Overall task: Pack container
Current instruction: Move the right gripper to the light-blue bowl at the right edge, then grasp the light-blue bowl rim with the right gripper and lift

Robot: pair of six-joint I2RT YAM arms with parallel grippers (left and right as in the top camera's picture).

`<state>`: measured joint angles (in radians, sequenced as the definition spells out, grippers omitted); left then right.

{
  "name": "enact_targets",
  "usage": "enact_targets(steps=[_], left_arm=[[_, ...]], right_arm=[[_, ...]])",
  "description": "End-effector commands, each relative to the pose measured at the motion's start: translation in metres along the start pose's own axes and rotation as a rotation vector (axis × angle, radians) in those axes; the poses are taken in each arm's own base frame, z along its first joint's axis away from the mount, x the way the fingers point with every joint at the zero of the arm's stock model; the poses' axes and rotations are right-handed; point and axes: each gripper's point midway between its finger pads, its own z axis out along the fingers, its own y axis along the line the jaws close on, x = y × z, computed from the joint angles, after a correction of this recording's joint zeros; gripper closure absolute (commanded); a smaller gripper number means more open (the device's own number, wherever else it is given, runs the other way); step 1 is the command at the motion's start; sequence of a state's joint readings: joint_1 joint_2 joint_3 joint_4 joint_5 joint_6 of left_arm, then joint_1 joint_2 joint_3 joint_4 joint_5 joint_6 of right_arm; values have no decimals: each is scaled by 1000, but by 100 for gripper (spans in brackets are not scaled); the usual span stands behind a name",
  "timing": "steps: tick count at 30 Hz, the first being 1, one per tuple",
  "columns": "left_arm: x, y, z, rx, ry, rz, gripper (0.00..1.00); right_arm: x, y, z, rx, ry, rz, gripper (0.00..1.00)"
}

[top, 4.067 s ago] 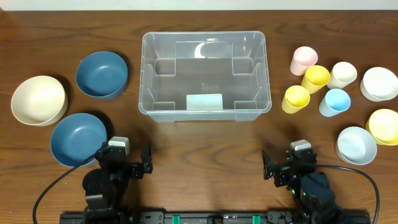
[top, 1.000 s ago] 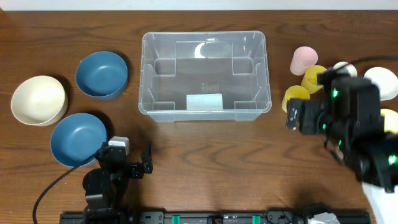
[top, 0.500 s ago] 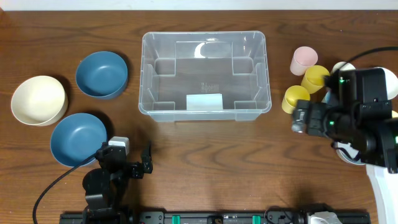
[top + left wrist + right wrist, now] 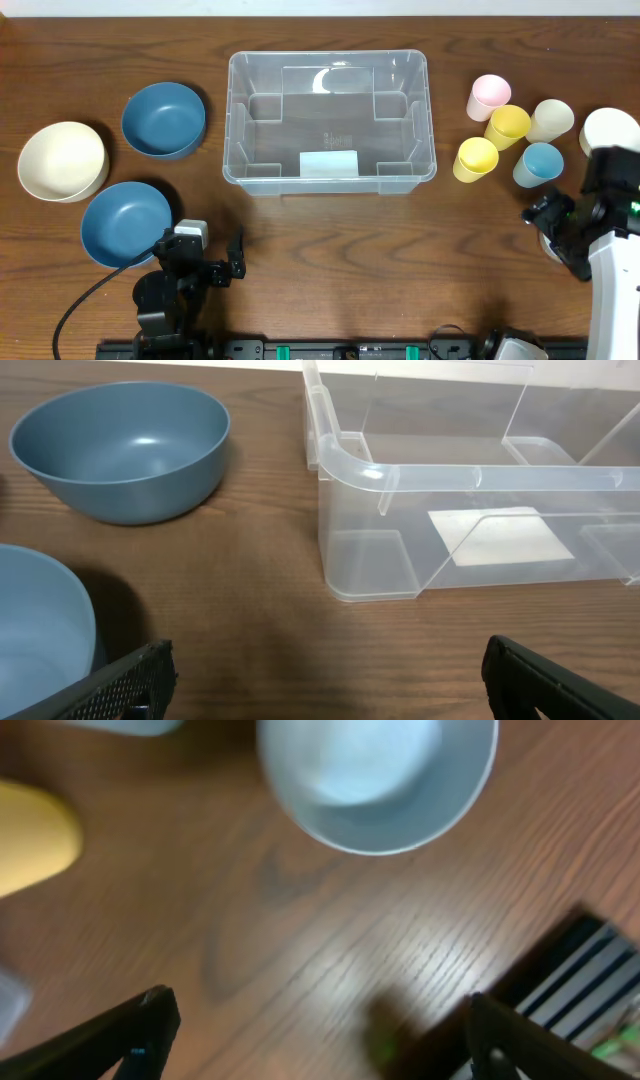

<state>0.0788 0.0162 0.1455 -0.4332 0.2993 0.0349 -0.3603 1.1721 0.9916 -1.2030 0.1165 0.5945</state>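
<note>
The container (image 4: 330,170) is a large clear plastic bin with a pale label, standing empty at the table's middle back; its near wall shows in the left wrist view (image 4: 470,480). My left gripper (image 4: 228,262) rests open and empty near the front edge, its fingers (image 4: 130,678) wide apart in front of the bin. My right gripper (image 4: 556,222) hangs open and empty at the far right, above a pale blue bowl (image 4: 375,780) that is partly hidden under the arm in the overhead view (image 4: 548,245).
Two dark blue bowls (image 4: 163,118) (image 4: 125,222) and a cream bowl (image 4: 62,160) lie left of the bin. Pink (image 4: 488,95), yellow (image 4: 508,125) (image 4: 475,158), cream (image 4: 550,120) and light blue (image 4: 538,163) cups stand right of it, with a white bowl (image 4: 610,128) beyond.
My right arm has risen from its rest, swung over the cups, then moved right and slightly back to above the pale blue bowl. The left arm has not moved.
</note>
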Motion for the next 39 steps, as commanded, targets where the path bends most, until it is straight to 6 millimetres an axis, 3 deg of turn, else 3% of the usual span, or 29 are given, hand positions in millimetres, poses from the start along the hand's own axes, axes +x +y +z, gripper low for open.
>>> enact_targets(steps=[1, 4, 12, 18, 26, 33, 35, 39], left_arm=[[9, 3, 3, -11, 21, 9, 2], [9, 3, 3, -11, 21, 9, 2], [9, 3, 3, -11, 21, 9, 2], [9, 3, 3, -11, 21, 9, 2], [9, 3, 3, -11, 21, 9, 2], [9, 3, 3, -11, 21, 9, 2], [9, 3, 3, -11, 21, 9, 2], [9, 3, 3, -11, 21, 9, 2]], right_arm=[[3, -10, 18, -13, 30, 39, 8], [-4, -21, 29, -8, 16, 64, 9], [-25, -47, 34, -20, -22, 203, 14], [-24, -61, 48, -5, -3, 282, 20], [-17, -66, 91, 8, 15, 336, 23], [-28, -64, 110, -1, -9, 344, 26], [-28, -63, 114, 1, -3, 344, 30], [-25, -64, 123, 12, 25, 343, 49]])
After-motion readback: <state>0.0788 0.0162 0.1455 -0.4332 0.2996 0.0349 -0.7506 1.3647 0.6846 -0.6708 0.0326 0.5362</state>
